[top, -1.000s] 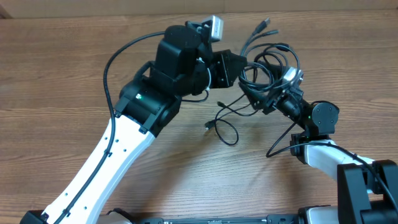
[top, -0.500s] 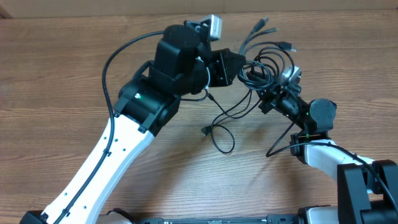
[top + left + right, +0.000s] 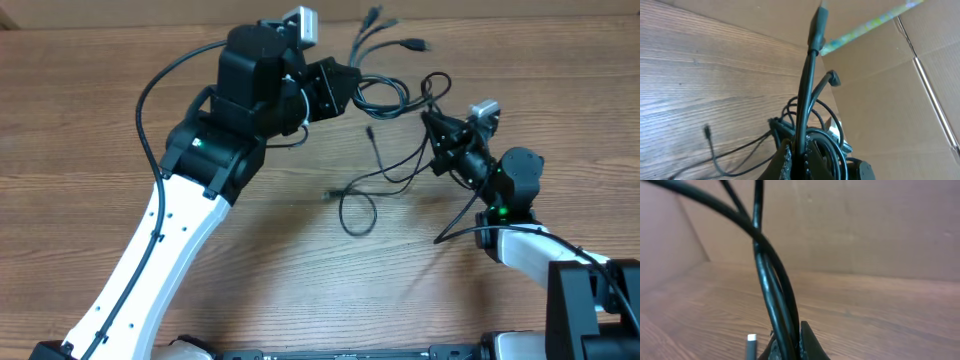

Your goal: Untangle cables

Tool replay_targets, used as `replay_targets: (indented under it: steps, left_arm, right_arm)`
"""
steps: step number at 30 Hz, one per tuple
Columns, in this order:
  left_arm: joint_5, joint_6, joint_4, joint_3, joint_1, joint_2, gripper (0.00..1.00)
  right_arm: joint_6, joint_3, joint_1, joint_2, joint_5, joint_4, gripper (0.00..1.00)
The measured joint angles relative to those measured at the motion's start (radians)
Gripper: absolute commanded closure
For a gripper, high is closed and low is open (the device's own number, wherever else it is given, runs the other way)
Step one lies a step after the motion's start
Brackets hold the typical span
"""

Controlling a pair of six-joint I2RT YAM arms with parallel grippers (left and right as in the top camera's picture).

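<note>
Step, as judged: pull-apart. Left jaws clamp the cables point(image 3: 383, 92) near the plug ends; right jaws clamp strands of the same bunch. Next likely needs: draw the 2 arms apart slowly, watching for snags.

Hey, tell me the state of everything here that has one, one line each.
left gripper, shut on the cables.
right gripper, shut on the cables.
cables, tangled, strung between both grippers, one loop lying on the table.

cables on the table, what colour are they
Black. The cables show best against the wood in the overhead view.
</note>
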Motion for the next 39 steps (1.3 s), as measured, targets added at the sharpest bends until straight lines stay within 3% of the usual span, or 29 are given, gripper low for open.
replay_targets:
  steps: [12,22,26,29,39]
  left_arm:
    - [-0.039,0.084,0.002,0.0,0.049,0.005,0.96]
    - [-0.121,0.193,0.059,0.0,0.058,0.005,0.96]
    - [-0.138,0.208,0.082,0.0,0.058,0.005,0.96]
    - [-0.166,0.218,0.082,0.0,0.058,0.005,0.96]
    - [-0.23,0.263,0.076,0.0,0.064,0.005,0.96]
  right_arm:
    - [0.001,0.0,-0.013,0.0,-0.039,-0.066,0.96]
    - [0.133,0.0,-0.022,0.0,-0.303,-0.075,0.96]
    - [0.222,0.0,-0.022,0.0,-0.429,-0.081,0.87]
    - [0.279,0.0,-0.022,0.0,-0.497,-0.08,0.71]
    - [0.408,0.0,-0.022,0.0,-0.572,-0.08,0.65]
